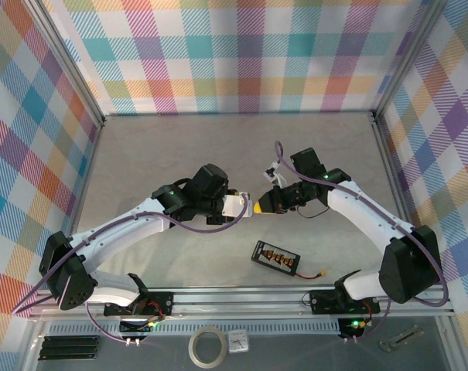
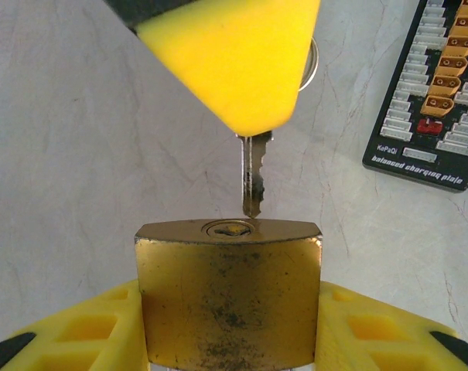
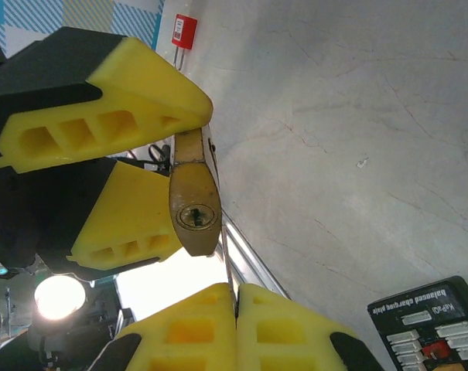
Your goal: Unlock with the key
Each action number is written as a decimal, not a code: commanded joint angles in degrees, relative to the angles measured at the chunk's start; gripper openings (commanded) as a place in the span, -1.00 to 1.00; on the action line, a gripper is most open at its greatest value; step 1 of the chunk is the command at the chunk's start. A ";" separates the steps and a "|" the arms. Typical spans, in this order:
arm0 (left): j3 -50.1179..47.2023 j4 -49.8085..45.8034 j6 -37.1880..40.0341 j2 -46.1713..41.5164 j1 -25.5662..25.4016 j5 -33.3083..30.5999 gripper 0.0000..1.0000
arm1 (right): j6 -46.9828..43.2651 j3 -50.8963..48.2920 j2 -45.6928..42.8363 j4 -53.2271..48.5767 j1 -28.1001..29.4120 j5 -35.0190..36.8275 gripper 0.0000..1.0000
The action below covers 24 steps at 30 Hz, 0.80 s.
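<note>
My left gripper (image 2: 230, 328) is shut on a worn brass padlock (image 2: 230, 297), held off the table with its keyhole (image 2: 228, 227) facing the other arm. My right gripper (image 3: 236, 300) is shut on a silver key (image 2: 253, 174). The key's tip hangs just short of the keyhole, slightly right of the slot, and is not inserted. In the right wrist view the padlock (image 3: 195, 202) sits between the left gripper's yellow fingers (image 3: 110, 100), and the key (image 3: 231, 274) shows edge-on as a thin line. From above, the left gripper (image 1: 237, 205) and right gripper (image 1: 261, 206) meet nose to nose over mid-table.
A black charging board (image 1: 277, 258) with a yellow-tipped lead lies on the table below the grippers, also seen as the board (image 2: 435, 93) to the padlock's right. A metal rail (image 1: 241, 297) bounds the near edge. A tape roll (image 1: 207, 345) lies beyond it.
</note>
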 commanded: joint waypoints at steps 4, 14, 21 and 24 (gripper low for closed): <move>2.42 2.33 -0.47 -0.59 -0.89 1.72 -0.81 | 1.41 -0.69 -1.50 2.50 0.02 -3.05 -1.00; 2.26 2.07 -0.36 0.15 -0.90 1.35 -0.81 | 0.81 0.23 -2.40 0.71 -0.02 -1.58 -1.00; 1.99 1.99 -0.22 0.59 -0.87 0.70 -0.81 | -0.16 1.16 -3.10 -1.89 -0.07 -0.40 -1.00; 1.80 2.24 -0.31 0.68 -0.87 1.02 -0.81 | 0.37 0.71 -3.48 -1.20 -0.06 -1.38 -1.00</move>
